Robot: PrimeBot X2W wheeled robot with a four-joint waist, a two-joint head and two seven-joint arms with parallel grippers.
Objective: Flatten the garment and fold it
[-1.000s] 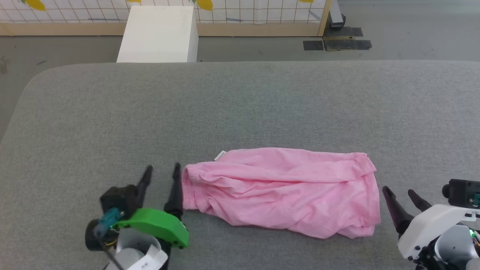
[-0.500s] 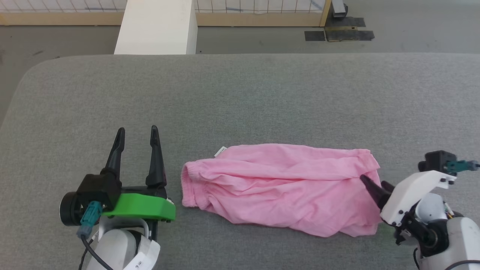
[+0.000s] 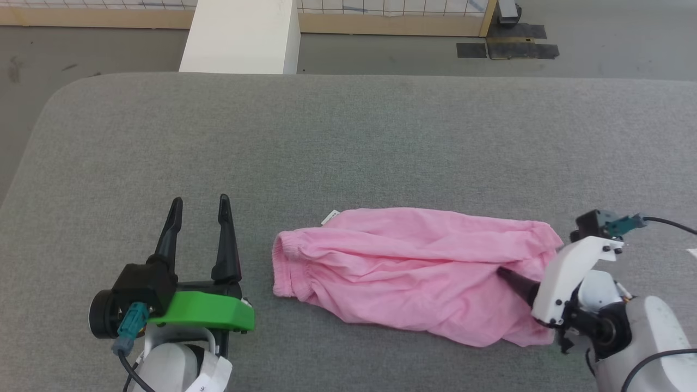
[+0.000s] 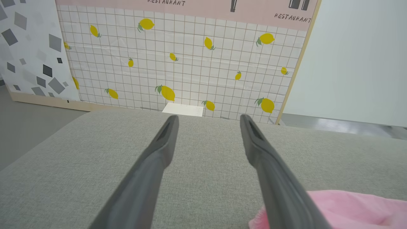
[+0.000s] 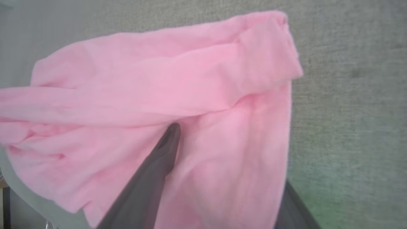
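The garment (image 3: 414, 267) is a wrinkled pink cloth lying lengthwise on the grey padded surface (image 3: 348, 136), its gathered elastic edge at the left end. My right gripper (image 3: 509, 277) reaches into its right end. In the right wrist view the jaws are open: one finger (image 5: 159, 159) lies on top of the garment (image 5: 159, 79), the other runs beneath the cloth's edge. My left gripper (image 3: 199, 204) stands open and empty a short gap left of the elastic end, fingers pointing away. The left wrist view has the left gripper (image 4: 208, 119) over bare surface with the garment (image 4: 349, 206) at lower right.
A white box (image 3: 242, 35) stands on the floor past the surface's far edge. Dark tape patches (image 3: 506, 49) mark the floor at the back right. A lemon-patterned wall panel (image 4: 190, 57) rises behind. The surface's rounded corner is at far left.
My right gripper has moved left from beside the garment onto its right end, one finger over and one under the cloth. The left gripper drew away from the elastic end. The camera shifted.
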